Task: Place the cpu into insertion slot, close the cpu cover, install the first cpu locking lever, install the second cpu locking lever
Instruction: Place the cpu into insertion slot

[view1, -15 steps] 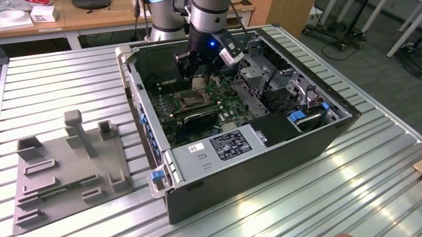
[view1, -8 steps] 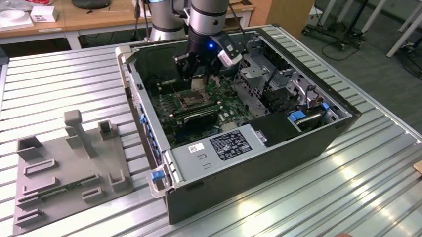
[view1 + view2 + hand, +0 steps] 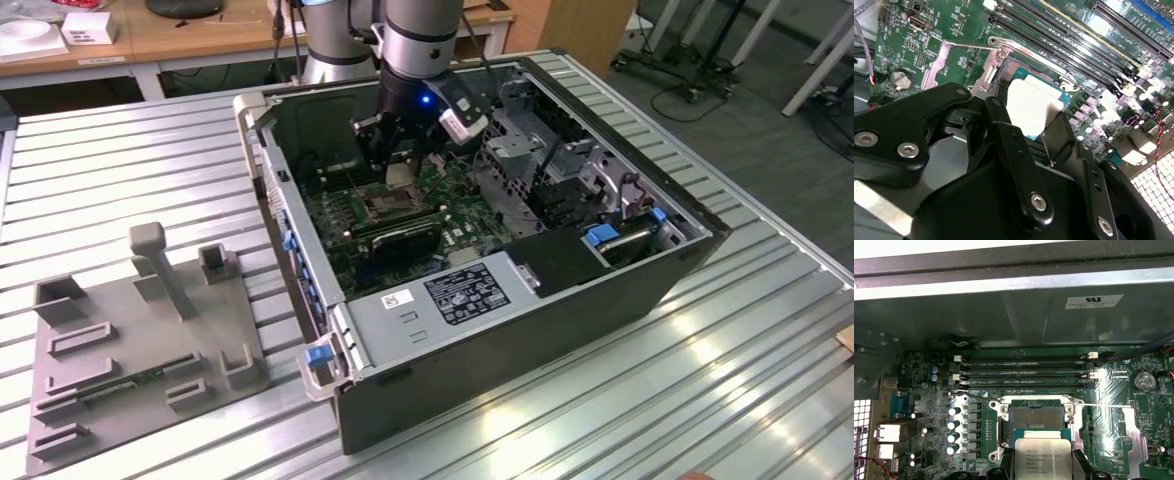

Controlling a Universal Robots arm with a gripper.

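cpu (image 3: 1043,462): i see it pinched flat between two black fingers (image 3: 1004,135), with its pale shiny side facing up. it hangs just over the insertion slot and is not down in it.
insertion slot (image 3: 1036,416): a dark square with a silver rim, open on top. the cpu hides one edge of it.
cpu cover (image 3: 939,65): flipped open. it lies flat on the board right beside the slot.
gripper (image 3: 1031,107): squeezed onto two sides of the cpu. in the exterior view i see it reaching straight down into the box.
green board (image 3: 929,405): it goes all around the slot.
memory slots (image 3: 1024,372): long black lines near the slot, on its far side from the gripper.
round battery (image 3: 1145,381): it sits on the board, well away from the slot.
computer case (image 3: 534,340): a black box lying on its side with the top open.
table (image 3: 747,380): silver and ridged. the case rests on it.
grey holder plate (image 3: 134,340): on the table at the exterior view's left, apart from the case.
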